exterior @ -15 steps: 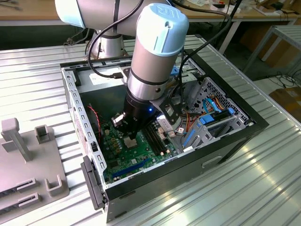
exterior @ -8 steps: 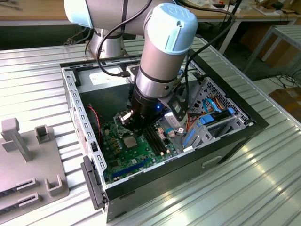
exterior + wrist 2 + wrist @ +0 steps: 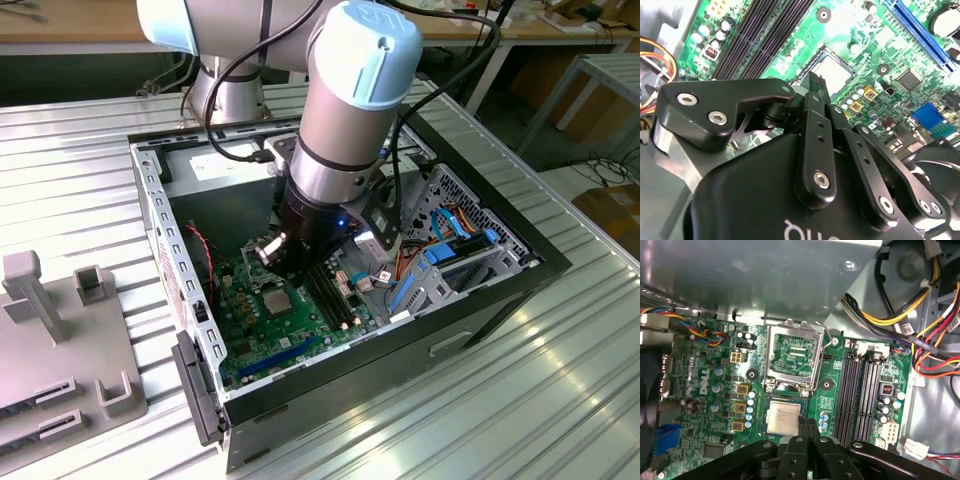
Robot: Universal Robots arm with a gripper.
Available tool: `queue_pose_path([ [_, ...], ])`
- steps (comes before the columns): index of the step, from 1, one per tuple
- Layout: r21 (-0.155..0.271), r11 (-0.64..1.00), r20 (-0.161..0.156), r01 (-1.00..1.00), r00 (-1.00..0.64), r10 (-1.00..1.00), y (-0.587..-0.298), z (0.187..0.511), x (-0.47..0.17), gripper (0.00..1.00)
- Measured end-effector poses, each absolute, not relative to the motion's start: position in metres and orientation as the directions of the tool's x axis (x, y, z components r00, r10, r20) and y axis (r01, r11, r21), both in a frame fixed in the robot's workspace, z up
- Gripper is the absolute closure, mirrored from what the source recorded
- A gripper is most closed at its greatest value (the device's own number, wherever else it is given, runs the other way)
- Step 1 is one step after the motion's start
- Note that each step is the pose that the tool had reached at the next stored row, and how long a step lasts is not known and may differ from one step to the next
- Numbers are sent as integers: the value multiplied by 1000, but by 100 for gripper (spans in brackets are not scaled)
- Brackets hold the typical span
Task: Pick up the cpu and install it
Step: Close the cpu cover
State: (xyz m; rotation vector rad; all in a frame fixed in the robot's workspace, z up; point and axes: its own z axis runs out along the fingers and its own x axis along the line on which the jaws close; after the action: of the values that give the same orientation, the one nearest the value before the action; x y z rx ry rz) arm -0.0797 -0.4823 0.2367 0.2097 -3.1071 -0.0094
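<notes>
Two black fingers of the gripper are pressed together at their tips with nothing between them, as both wrist views show. The cpu lies flat in its seat on the green board, just beside the fingertips, perhaps touching them at one edge. Past the cpu from the gripper, the metal frame stands hinged open. Black memory slots run alongside the fingers, inside the computer case.
</notes>
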Motion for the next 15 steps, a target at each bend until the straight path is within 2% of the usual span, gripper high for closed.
queue_pose_path([
  [15,9,963,27,-269,-963,-270,-481,254,-80,89],
])
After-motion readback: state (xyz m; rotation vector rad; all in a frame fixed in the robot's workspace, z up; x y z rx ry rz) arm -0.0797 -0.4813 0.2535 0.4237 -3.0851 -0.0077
